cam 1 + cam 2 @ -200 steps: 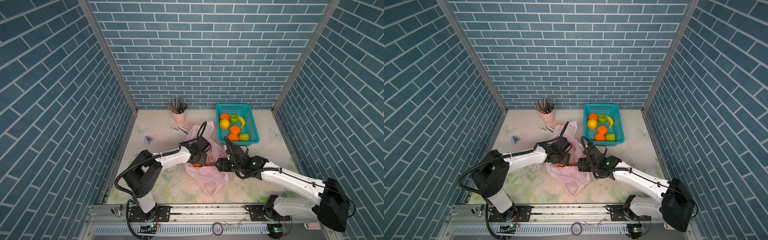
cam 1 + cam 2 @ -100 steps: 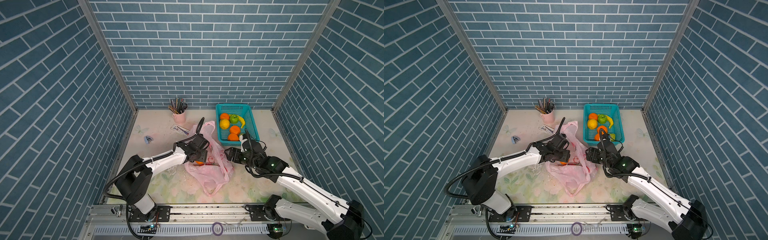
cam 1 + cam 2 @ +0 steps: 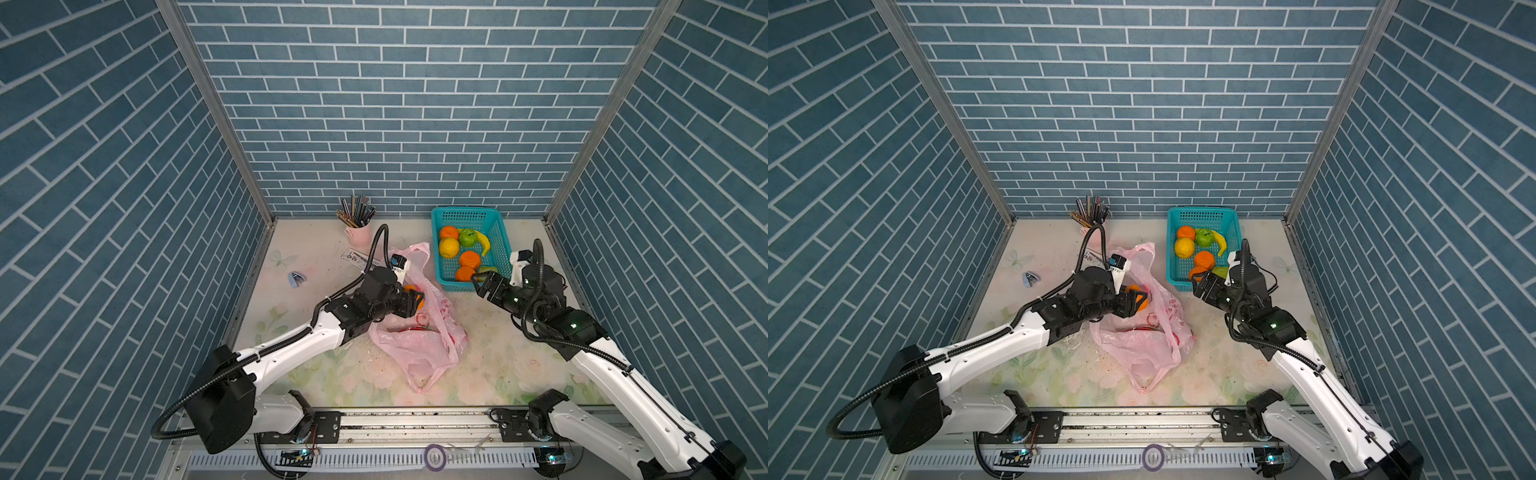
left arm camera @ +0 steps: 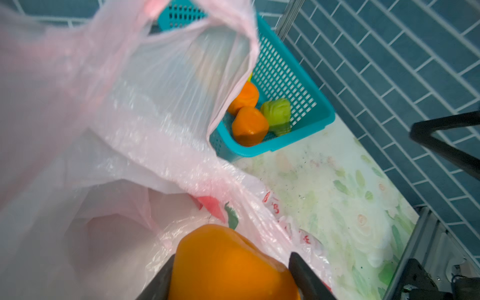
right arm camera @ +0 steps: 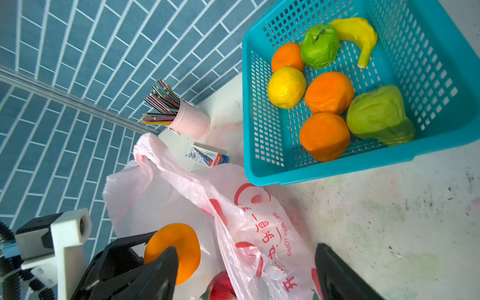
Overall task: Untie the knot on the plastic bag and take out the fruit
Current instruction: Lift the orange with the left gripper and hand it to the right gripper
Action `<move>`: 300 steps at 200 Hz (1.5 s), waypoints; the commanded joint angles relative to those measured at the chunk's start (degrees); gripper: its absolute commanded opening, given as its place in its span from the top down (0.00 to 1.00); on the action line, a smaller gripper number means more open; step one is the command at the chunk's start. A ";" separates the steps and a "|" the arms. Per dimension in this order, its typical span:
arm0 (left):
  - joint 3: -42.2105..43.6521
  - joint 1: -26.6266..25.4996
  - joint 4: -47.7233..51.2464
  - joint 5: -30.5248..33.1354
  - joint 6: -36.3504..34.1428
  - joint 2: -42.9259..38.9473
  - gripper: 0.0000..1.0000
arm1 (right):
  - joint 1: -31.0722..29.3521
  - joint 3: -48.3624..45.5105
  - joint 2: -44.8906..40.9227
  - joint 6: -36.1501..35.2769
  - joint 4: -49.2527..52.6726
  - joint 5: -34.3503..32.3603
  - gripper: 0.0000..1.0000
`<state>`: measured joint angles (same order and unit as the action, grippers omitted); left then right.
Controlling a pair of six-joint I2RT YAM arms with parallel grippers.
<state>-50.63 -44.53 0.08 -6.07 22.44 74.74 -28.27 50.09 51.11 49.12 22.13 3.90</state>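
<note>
With the left hand (image 3: 417, 300), grips an orange (image 5: 172, 249) over the gaping plastic bag (image 3: 415, 353) on the desk (image 3: 498, 357). Holds the right hand (image 3: 484, 286) spread wide, empty, at the near end of the teal basket (image 3: 461, 216).

We look down into a three-sided booth, its back wall (image 3: 395, 104) and side walls (image 3: 104, 187) clad alike in blue-grey brick-pattern tile with pale grout lines. Bare metal corner posts (image 3: 216, 108) mark the seams where the walls meet, as we see in both top views. The work surface (image 3: 498, 365) wears a pale covering printed with faded pink roses and green leaves, flecked with dark specks. A silver rail (image 3: 415, 420) runs along its near edge. The light falls soft and even, and shadows are faint.
</note>
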 commanded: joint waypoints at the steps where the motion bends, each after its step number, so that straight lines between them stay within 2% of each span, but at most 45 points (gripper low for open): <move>1: 0.86 0.24 -11.72 -1.77 -5.71 -2.75 0.52 | 1.73 1.57 -0.99 0.32 -2.03 3.82 0.17; 36: 0.82 0.20 -21.40 -2.89 -14.83 -4.12 0.54 | 3.24 3.19 -1.33 -0.14 -4.62 7.99 0.17; 66: -1.65 0.20 -25.14 -6.02 -22.78 -3.05 0.54 | 3.49 5.74 -0.41 -1.50 -5.64 12.21 0.17; 123: -2.80 -0.53 -33.46 -16.36 -33.35 -2.32 0.53 | 3.49 6.84 1.77 -0.33 -13.15 26.59 0.16; 157: -3.46 -2.02 -33.63 -17.91 -41.00 -2.14 0.53 | 3.46 5.91 2.64 2.23 -19.74 33.79 0.13; 215: -5.75 -2.98 -36.33 -21.17 -42.85 -0.35 0.53 | 3.51 1.18 2.81 8.67 -34.22 41.23 0.07; 234: -7.26 -3.67 -36.20 -21.37 -43.31 0.63 0.53 | 3.49 1.15 3.24 9.06 -34.82 41.58 0.07; 300: -14.76 -6.04 -26.88 -18.07 -49.65 5.38 0.53 | 3.45 1.42 4.63 9.24 -36.95 42.34 0.05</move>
<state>-62.83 -49.67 -29.74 -25.12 -23.03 79.11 -24.95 51.09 55.05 56.80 -11.99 45.04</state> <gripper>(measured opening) 0.629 0.949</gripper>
